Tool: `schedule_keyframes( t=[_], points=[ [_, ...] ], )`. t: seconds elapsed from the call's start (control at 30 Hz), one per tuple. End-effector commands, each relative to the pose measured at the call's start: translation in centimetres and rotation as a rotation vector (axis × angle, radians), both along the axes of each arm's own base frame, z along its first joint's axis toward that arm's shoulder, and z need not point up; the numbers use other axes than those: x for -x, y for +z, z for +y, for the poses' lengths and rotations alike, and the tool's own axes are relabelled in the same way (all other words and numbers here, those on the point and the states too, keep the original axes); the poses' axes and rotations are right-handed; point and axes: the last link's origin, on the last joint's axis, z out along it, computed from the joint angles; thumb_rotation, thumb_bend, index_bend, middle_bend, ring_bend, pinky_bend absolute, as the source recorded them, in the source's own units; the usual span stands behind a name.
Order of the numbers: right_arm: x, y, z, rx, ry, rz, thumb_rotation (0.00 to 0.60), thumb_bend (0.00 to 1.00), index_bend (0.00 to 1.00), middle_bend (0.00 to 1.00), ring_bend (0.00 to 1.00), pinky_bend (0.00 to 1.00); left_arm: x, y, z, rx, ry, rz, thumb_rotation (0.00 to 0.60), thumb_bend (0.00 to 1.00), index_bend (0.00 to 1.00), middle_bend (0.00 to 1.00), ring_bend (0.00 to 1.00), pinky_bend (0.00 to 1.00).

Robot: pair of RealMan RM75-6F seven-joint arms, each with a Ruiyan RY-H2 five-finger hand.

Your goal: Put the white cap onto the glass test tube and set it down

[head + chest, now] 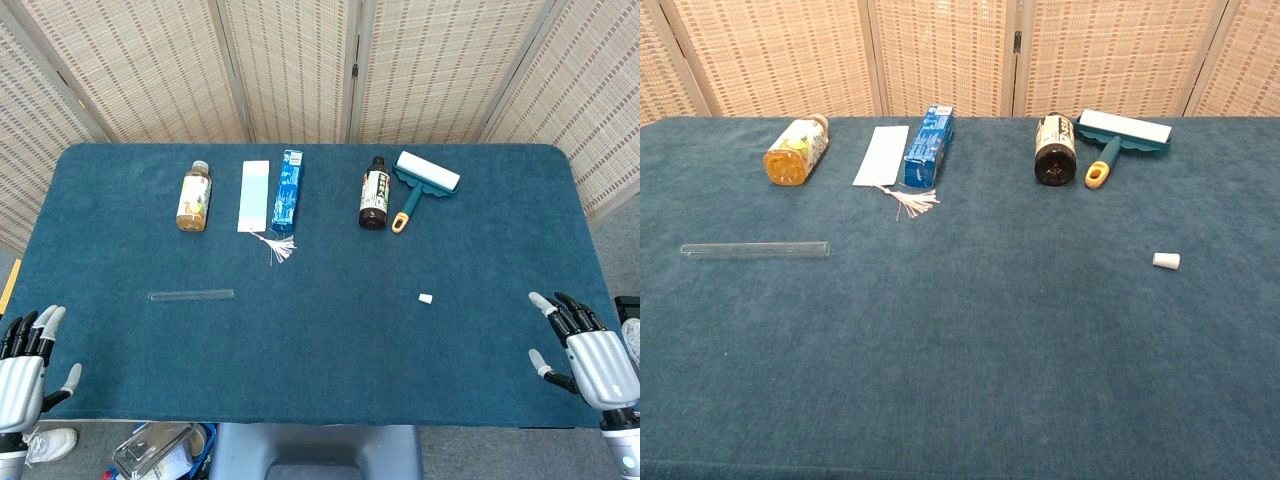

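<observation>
Five other things lie in a row along the far side of the teal felt-covered table (330,350), all well beyond the clear glass test tube (191,295), which lies flat on its side on the cloth and serves as landmark. Beyond it, slightly to the right, lies a small bottle of amber drink with a pale cap (194,197); further right of that a flat white card (255,195) and a narrow blue printed box (287,191) side by side, with a white tassel of threads (279,246) at their near ends. Far to the tube's right and beyond lie a dark bottle with a black cap (374,193) and a teal-handled lint roller with a white drum and yellow handle tip (424,180), just beside each other. Nothing lies between the tube and the small white cap (425,298), a short stubby cylinder well to the tube's right, at about the same depth on the bare cloth.

Both metal-and-black hands show only in the head view, at the near table edge, partly cut off by the frame. The left hand (28,365), near-left of the tube, has its fingers spread and holds nothing; the right hand (585,350), far right past the cap, likewise. Woven wicker screens (300,60) stand behind the table, and clutter below the near edge is hard to make out
</observation>
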Motion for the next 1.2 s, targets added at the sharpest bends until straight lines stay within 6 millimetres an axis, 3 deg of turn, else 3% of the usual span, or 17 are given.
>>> schedule_keyframes(
  t=[0.03,0.4,0.63,0.7,0.8,0.9,1.0,1.13,1.2],
  points=[
    [0.0,0.1,-0.1,0.002,0.002,0.0,0.6,0.34,0.1,0.2,0.1,0.17,0.0,-0.1,0.0,0.001,0.001,0.0,0.6,0.35,0.0,0.0,0.01,0.0],
    [-0.1,0.2,0.2,0.01,0.013,-0.002,0.6,0.34,0.1,0.2,0.1,0.17,0.2,0.0,-0.3,-0.004,0.004,-0.004,0.6,0.35,0.0,0.0,0.01,0.0],
    [-0.2,0.5,0.2,0.02,0.016,0.002,0.6,0.34,0.1,0.2,0.1,0.17,-0.2,0.1,0.8,-0.003,-0.021,0.0,0.6,0.35,0.01,0.0,0.06,0.0],
    [-0.3,0.5,0.0,0.02,0.018,0.002,0.6,0.34,0.1,0.2,0.1,0.17,-0.5,0.1,1.6,0.005,-0.04,0.002,0.6,0.35,0.03,0.01,0.11,0.0],
    [-0.8,0.5,-0.6,0.011,0.04,0.013,0.6,0.34,0.1,0.2,0.1,0.17,-1.6,0.1,4.1,0.02,-0.086,0.012,0.6,0.35,0.06,0.15,0.28,0.01],
    [-1.3,0.4,-1.2,0.001,0.054,0.019,0.6,0.34,0.1,0.2,0.1,0.17,-2.4,-0.3,6.7,0.049,-0.106,0.004,0.6,0.35,0.09,0.37,0.51,0.2],
    [-1.7,0.3,-1.7,-0.012,0.064,0.028,0.6,0.34,0.1,0.2,0.1,0.17,-3.5,-0.7,9.0,0.083,-0.13,0.004,0.6,0.34,0.16,0.54,0.65,0.54],
    [-2.0,0.1,-2.1,-0.024,0.071,0.032,0.6,0.34,0.1,0.2,0.1,0.17,-5.1,-1.9,11.8,0.126,-0.162,0.003,0.6,0.34,0.27,0.81,0.9,0.9],
    [-2.1,0.0,-2.3,-0.027,0.07,0.033,0.6,0.34,0.1,0.2,0.1,0.17,-5.6,-2.7,12.9,0.15,-0.167,0.0,0.6,0.34,0.3,0.89,0.98,0.98]
  ],
)
